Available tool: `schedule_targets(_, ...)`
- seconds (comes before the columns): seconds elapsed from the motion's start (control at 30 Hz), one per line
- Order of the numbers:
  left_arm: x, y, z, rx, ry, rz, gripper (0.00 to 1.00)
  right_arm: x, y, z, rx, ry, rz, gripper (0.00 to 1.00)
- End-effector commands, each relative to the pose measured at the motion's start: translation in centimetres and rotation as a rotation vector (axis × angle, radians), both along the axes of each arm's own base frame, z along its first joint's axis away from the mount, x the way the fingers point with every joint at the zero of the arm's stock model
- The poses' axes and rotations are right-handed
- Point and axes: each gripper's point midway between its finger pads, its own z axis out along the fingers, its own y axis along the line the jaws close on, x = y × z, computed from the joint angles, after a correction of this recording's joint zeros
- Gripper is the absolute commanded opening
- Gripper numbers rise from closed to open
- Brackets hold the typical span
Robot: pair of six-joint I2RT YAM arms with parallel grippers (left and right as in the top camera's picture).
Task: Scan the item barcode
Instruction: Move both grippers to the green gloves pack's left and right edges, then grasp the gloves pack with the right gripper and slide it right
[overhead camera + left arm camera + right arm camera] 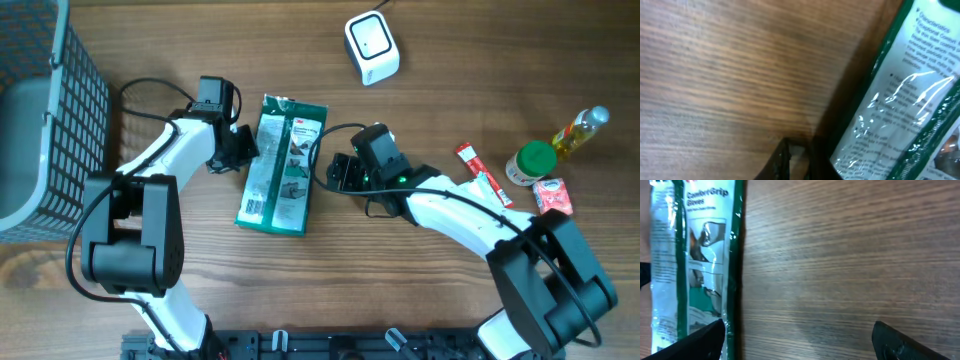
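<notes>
Wood-grain counter (pixel 420 290) carries everything, with a wire basket (pixel 60 90) at its far left. Right claw (pixel 337 172) stands wide, its fingers (pixel 900 342) spread well apart with nothing between them. One finger sits at the right long edge of the packet (pixel 282 165); I cannot tell whether it touches. Left claw (pixel 241 148) is closed tight on nothing that shows, just beside the packet's left long edge.

Between the two claws the packet lies flat on the counter, long axis running near to far, its far end tipped slightly right. So it lies left of the right claw and right of the left one. Both are about equally near, and each faces a long side rather than an end. A pale patch at the near-left corner may be the barcode, though it is too small to be sure.

Scanner (pixel 371 47) stands well apart, far and to the right, on the right arm's side. Judging by that, the wide right claw looks better placed to grip the edge and carry the packet over. Further right, a bottle (pixel 580 130), a jar (pixel 530 162) and sachets (pixel 483 172) lie out of the way.
</notes>
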Motion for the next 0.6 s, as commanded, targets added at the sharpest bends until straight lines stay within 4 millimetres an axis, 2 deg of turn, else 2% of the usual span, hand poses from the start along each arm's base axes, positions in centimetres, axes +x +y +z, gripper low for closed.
schedule_targets(0.0, -3.6, -0.4, -3.0, -0.007, 0.156, -0.019, 0.04, 0.0, -0.3, -0.7, -0.036, -0.001, 0.009, 0.94)
schedule_targets(0.2, -4.3, -1.1, -3.0, -0.015, 0.179, -0.035, 0.04, 0.0, -0.3, -0.7, -0.037, -0.001, 0.009, 0.93)
schedule_targets(0.3, -4.7, -1.5, -3.0, -0.012, 0.193, -0.051, 0.04, -0.2, -0.4, -1.0, -0.043, 0.009, 0.009, 0.81)
schedule_targets(0.33, -4.8, -1.8, -3.0, -0.011, 0.195, -0.058, 0.04, -0.3, -0.5, -1.2, -0.049, 0.017, 0.010, 0.80)
schedule_targets(0.47, -5.0, -2.3, -3.0, -0.009, 0.195, -0.075, 0.05, -1.0, 0.0, -2.3, -0.029, 0.065, 0.034, 0.82)
schedule_targets(0.57, -5.0, -2.3, -3.0, -0.009, 0.195, -0.075, 0.05, -1.4, 1.7, -2.8, 0.048, 0.092, 0.083, 0.85)
